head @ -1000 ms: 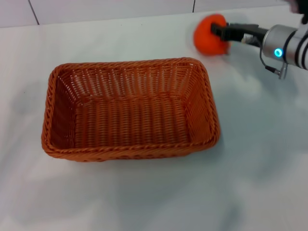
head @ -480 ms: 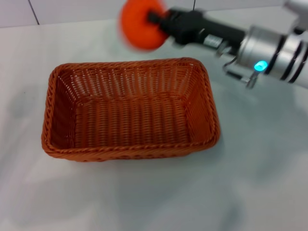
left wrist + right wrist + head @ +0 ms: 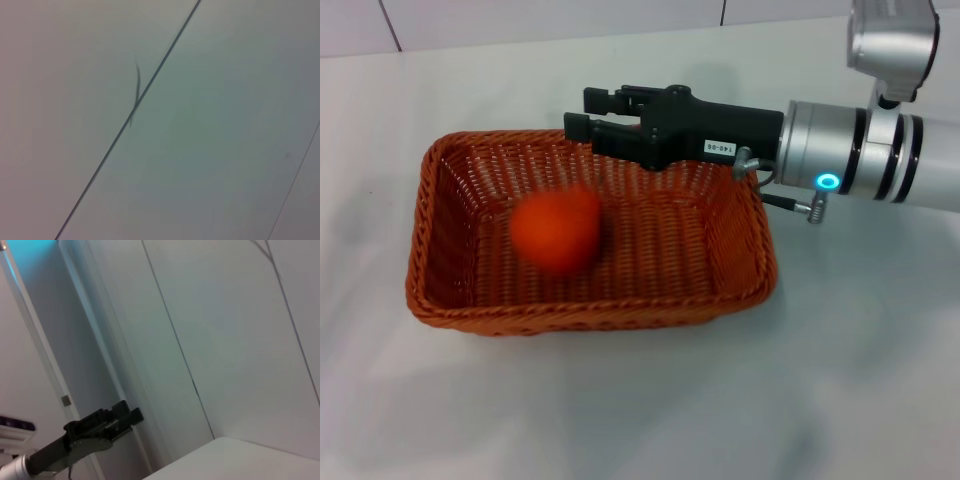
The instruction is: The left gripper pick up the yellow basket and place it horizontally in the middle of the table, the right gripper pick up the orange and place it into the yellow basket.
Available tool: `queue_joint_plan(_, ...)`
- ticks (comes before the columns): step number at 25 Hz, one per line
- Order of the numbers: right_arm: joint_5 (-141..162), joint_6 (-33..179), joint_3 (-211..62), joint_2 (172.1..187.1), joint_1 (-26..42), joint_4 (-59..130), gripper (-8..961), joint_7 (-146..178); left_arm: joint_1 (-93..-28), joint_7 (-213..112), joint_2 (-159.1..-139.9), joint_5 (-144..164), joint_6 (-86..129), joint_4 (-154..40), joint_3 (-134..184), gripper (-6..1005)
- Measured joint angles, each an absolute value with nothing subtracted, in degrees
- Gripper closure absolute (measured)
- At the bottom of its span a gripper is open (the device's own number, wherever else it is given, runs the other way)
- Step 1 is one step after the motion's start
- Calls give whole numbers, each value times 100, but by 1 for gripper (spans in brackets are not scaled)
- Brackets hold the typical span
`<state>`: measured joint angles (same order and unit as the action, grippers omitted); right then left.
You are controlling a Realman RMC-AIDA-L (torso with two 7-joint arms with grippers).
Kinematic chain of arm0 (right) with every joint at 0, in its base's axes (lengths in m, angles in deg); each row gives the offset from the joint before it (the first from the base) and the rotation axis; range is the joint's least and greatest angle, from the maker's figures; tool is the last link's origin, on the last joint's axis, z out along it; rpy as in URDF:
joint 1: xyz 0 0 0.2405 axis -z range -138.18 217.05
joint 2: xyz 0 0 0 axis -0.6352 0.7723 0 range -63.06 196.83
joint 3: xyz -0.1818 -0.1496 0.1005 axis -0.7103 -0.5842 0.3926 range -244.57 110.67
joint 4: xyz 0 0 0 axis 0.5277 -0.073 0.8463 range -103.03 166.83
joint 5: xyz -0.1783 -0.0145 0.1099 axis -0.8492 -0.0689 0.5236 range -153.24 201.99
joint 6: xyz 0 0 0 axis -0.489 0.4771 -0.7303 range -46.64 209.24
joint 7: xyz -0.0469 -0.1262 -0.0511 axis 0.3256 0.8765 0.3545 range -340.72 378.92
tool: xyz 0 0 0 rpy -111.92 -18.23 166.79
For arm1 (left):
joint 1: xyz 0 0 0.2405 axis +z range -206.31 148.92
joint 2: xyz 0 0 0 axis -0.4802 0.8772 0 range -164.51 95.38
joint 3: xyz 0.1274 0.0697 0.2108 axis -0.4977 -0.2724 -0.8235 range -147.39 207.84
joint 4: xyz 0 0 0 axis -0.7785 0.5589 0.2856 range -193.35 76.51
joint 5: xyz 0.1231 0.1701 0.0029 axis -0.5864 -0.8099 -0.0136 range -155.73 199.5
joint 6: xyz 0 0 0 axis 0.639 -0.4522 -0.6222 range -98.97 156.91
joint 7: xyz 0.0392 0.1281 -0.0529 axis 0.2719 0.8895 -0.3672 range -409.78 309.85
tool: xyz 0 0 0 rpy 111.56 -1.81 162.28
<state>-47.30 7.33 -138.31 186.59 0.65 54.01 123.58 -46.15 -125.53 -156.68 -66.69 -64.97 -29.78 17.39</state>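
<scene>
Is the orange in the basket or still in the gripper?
In: the orange lies inside the yellow basket, clear of the open right gripper above the far rim.

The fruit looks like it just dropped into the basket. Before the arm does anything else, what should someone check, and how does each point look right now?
1. Orange inside the yellow basket: ok, it sits toward the basket's left half, though blurred, so it may not have settled.
2. Right claw free of the orange: ok, its fingers are open and empty above the basket's far rim.
3. Basket lying lengthwise on the table: ok, upright and flat.
4. Claw clear of the basket rim for pulling back: ok, it is well above the rim.
5. Left claw out of the way: cannot tell, no view shows it.
</scene>
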Motion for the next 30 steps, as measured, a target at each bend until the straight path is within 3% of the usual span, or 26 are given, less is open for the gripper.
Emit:
queue_joint_plan(10,-3713,735,-13434,18667,734,5395,320,12947,-4781,-11734,-15737,-6395,-6524,-3378,1792,476)
queue_joint_plan(15,-2719,759,-12804,18666,1102,5181,89,14019,-4744,-10483,-15839,-5547,-6646,-4094,1794,476)
queue_joint_plan(21,-1824,787,-11819,18648,1195,4759,17,15565,-4667,-8390,-15874,-4567,-7152,-5414,1949,476)
queue_joint_plan(30,-1656,820,-10935,18634,1270,4593,22,16829,-4691,-7648,-15888,-4484,-7257,-5899,2225,476)
